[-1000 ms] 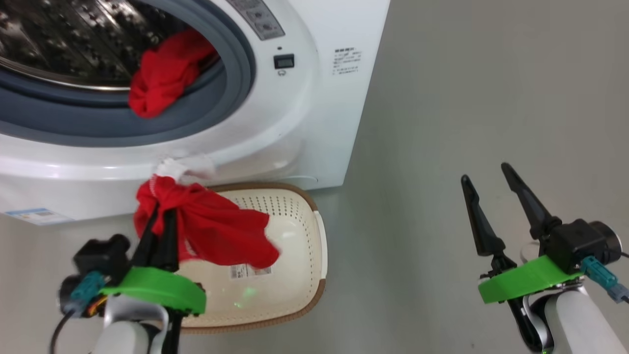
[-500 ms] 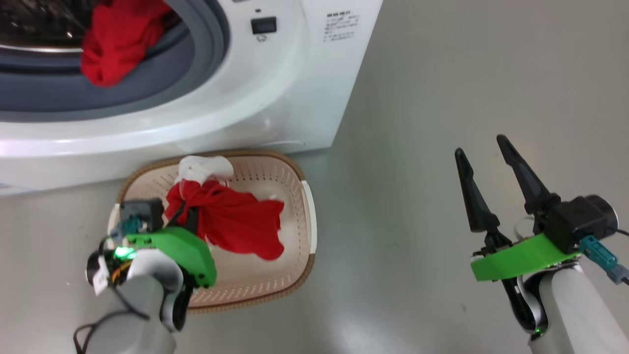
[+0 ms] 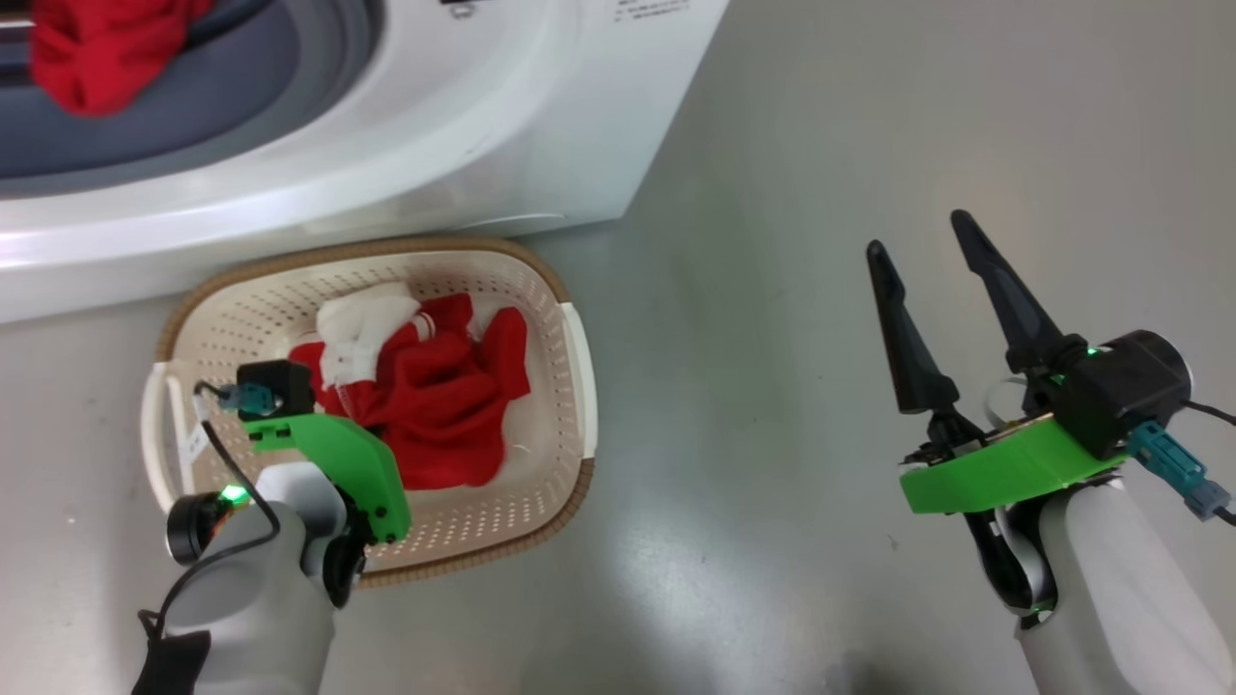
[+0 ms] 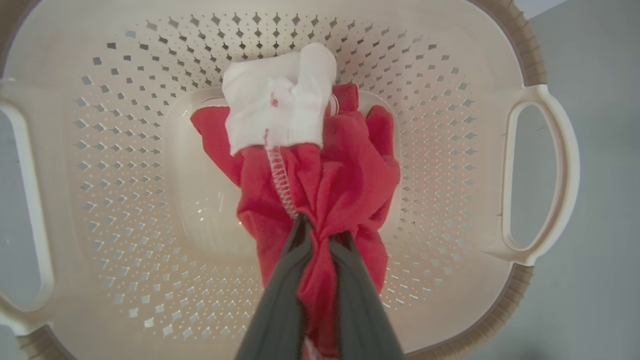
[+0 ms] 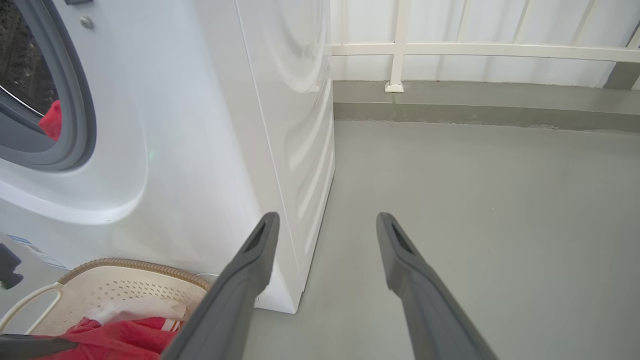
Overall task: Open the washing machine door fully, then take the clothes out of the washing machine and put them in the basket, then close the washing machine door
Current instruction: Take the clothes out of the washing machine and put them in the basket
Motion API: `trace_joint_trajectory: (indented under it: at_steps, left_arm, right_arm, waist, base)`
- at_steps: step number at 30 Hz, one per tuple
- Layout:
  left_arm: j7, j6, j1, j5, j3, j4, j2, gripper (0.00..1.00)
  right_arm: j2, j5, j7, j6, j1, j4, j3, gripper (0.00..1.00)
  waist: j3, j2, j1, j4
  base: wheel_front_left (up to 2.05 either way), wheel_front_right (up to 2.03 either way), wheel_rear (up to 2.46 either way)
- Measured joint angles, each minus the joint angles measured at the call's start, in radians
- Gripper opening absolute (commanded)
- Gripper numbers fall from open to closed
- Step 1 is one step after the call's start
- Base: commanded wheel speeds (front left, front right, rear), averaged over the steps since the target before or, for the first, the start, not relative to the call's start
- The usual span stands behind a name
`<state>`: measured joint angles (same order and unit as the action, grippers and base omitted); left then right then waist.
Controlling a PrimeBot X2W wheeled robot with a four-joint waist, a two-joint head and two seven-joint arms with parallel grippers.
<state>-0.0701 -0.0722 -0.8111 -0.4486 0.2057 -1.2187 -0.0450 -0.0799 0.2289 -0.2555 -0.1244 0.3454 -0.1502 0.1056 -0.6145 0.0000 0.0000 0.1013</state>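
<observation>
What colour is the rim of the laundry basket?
The basket has a brown, woven-look rim; the head view shows it best.

Right gripper point(image 3: 915, 232): bare floor point(image 3: 821, 145) lies ahead and to its right; the washing machine point(image 3: 541, 125) blocks its left. Left gripper point(image 4: 320, 229): basket point(image 4: 500, 65) walls enclose every side, clothes point(image 4: 350, 165) ahead.

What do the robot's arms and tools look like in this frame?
Pale grey forearms, each with a bright green wrist plate, a black camera block, a teal plug on a dark cable and a small green light. The left tool and right tool each have two long, dark, tapering fingers.
</observation>
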Motion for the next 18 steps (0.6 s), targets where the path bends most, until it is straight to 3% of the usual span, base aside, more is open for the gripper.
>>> trace_joint_trajectory:
  at_steps: [6,8,9,10,18]
  left_arm:
    - [0.005,-0.018,-0.037,-0.002,0.016,-0.038,0.003,0.0]
    - [0.023,-0.018,-0.039,-0.001,0.021,-0.046,0.005,0.37]
    - [0.039,-0.018,-0.039,-0.001,0.023,-0.049,0.005,0.9]
    - [0.054,-0.022,-0.039,-0.001,0.024,-0.051,0.005,1.0]
    - [0.229,-0.034,-0.033,0.0,0.032,-0.054,0.004,1.0]
  right_arm:
    - [0.003,0.0,0.0,0.0,0.009,-0.004,0.005,1.0]
    - [0.002,0.0,0.0,0.0,0.009,-0.008,0.002,1.0]
    - [0.002,0.0,0.0,0.0,0.009,-0.01,0.001,1.0]
    - [0.002,0.0,0.0,0.0,0.009,-0.012,-0.001,1.0]
    - [0.001,0.0,0.0,0.0,0.006,-0.018,-0.002,1.0]
  waist:
    - [-0.016,0.0,0.0,0.021]
    - [-0.014,0.0,0.0,0.023]
    - [-0.011,0.0,0.0,0.023]
    - [-0.006,0.0,0.0,0.023]
    - [0.063,0.0,0.0,0.008]
  base:
    - [0.0,0.0,0.0]
    - [0.0,0.0,0.0]
    - [0.0,0.0,0.0]
    - [0.0,0.0,0.0]
    - [0.0,0.0,0.0]
